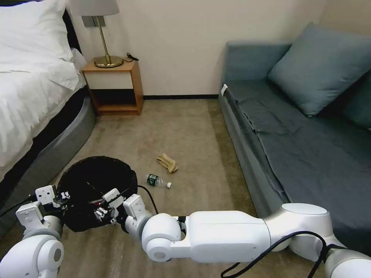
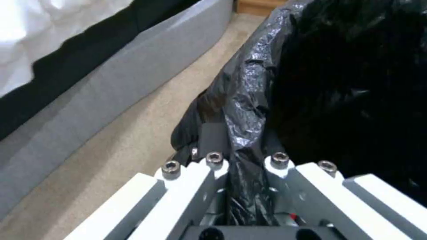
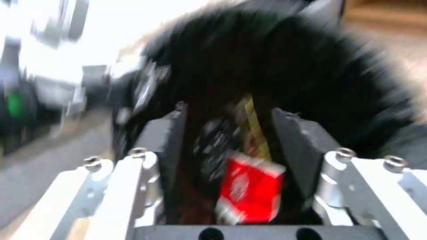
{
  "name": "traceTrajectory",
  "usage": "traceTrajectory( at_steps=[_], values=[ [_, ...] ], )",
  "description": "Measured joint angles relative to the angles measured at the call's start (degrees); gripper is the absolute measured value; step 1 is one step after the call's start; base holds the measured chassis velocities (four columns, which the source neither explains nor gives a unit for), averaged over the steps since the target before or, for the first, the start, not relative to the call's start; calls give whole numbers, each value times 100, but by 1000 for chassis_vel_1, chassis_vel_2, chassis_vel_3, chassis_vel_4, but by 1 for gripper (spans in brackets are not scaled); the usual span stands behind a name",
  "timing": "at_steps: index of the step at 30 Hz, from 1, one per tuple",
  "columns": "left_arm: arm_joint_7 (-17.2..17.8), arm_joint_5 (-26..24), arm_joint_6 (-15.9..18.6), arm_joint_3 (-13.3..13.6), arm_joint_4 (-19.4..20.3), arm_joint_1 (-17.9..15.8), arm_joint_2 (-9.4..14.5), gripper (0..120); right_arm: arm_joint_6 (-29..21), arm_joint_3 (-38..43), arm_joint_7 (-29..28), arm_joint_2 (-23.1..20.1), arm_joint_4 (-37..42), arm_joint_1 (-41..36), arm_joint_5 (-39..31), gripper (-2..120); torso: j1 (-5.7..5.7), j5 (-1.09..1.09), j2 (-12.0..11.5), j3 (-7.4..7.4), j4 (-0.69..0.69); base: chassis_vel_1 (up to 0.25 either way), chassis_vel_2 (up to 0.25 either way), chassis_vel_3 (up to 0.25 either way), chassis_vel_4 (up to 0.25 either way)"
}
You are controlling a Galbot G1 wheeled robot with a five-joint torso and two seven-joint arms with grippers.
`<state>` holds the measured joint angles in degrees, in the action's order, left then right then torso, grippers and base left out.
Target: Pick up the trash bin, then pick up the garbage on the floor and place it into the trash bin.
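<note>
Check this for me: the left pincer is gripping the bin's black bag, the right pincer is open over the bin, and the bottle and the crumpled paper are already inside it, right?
One thing is off. The bottle and crumpled paper lie on the carpet beside the trash bin, as the head view shows. The rest stands: the left pincer is clamped on the black bag, and the right pincer is open over the bin, with the red-white packet between its fingers.

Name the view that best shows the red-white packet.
Right wrist view: the red-white packet sits between the open right claw fingers, above the trash bin. Head view shows a red speck there; left wrist view shows black bag.
</note>
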<state>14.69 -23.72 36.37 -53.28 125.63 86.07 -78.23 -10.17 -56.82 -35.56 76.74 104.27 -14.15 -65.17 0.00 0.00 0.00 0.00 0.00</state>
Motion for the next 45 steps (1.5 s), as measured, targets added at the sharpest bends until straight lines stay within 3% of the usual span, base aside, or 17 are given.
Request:
traceTrajectory(
  at_steps=[2,6,8,10,12,14,16,18,21,25,30,45],
  values=[
    [-1,8,0,-30,-21,-9,9,4,0,85,1,-17,18,-2,50,59,0,0,0,0,0,0,0,0,0],
    [-3,-21,0,-300,-118,-66,107,4,-5,885,49,-289,185,-80,467,79,0,0,0,0,1,0,0,0,0],
    [-2,-32,0,-326,-125,-68,115,4,-17,972,53,-349,213,-105,514,81,0,0,0,0,0,0,0,0,0],
    [-2,-119,2,-467,-166,-73,152,4,-126,1353,85,-754,394,-339,763,92,0,1,0,0,2,0,0,0,0],
    [2,-144,2,-500,-181,-74,156,4,-135,1430,110,-927,458,-455,866,95,0,1,1,0,0,0,0,0,0],
    [12,-228,2,-582,-228,-95,157,4,-30,1594,296,-1492,625,-946,1478,99,0,2,0,0,-3,0,0,0,0],
    [14,-246,3,-598,-235,-100,156,4,-12,1618,324,-1565,648,-1021,1581,99,0,2,0,0,-3,0,0,0,0],
    [27,-321,2,-654,-267,-138,131,4,86,1812,429,-1971,845,-1512,2157,100,0,2,0,0,-2,0,0,0,0],
    [37,-328,2,-651,-275,-138,115,4,136,2074,562,-2161,965,-1850,2617,100,0,2,0,0,0,0,0,0,0],
    [44,-320,2,-608,-290,-153,16,4,305,2488,753,-2322,999,-2294,3352,100,0,1,0,0,-1,0,0,0,0],
    [51,-286,-4,-576,-328,-163,4,4,446,2907,861,-2391,930,-2796,3771,100,0,1,0,0,1,0,0,0,0],
    [74,-268,3,-548,-170,-147,23,4,565,3006,950,-2480,863,-3112,3882,100,0,0,1,-1,1,-22,17,24,-19]
  ],
)
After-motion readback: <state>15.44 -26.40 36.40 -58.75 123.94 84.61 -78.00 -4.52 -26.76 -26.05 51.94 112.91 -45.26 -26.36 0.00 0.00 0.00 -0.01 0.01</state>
